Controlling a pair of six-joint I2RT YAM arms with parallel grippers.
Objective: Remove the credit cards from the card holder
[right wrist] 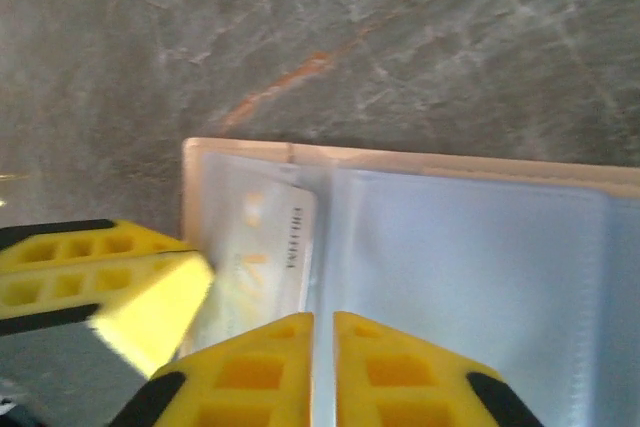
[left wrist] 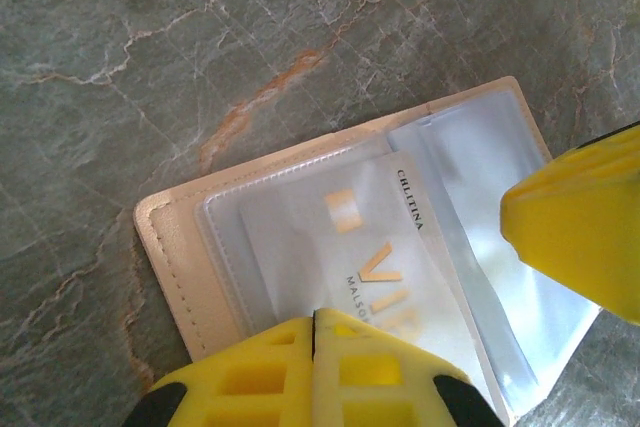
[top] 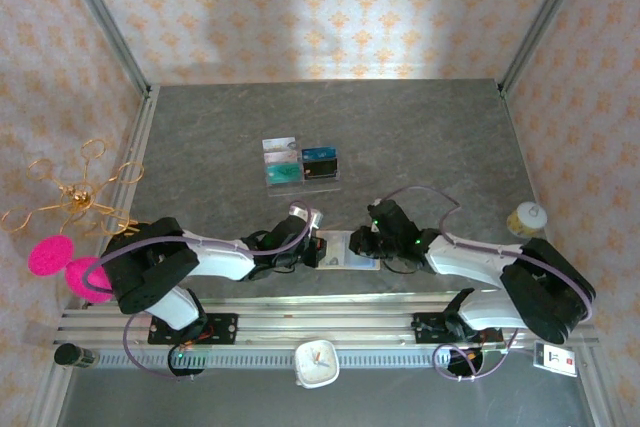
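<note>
Left wrist: holder (left wrist: 170, 257) open on tabletop (left wrist: 150, 47), one VIP card (left wrist: 385, 262) in clear sleeve (left wrist: 470, 167). Left pincer (left wrist: 315, 325) closed at card's edge, right pincer (left wrist: 575, 237) just beside.

Right wrist: right pincer slightly open at sleeve fold. Whether either pinches anything, cannot tell.

Top: holder between pincers. Beyond it, tray (top: 300, 184) with five cards (top: 322, 155). Clock (top: 316, 363), jar (top: 527, 218), two pink pompoms (top: 50, 255) at edges.

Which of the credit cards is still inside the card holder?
The pale card with gold VIP lettering, tucked in a clear sleeve of the open beige card holder. The five other cards lie out together farther up the table.
</note>
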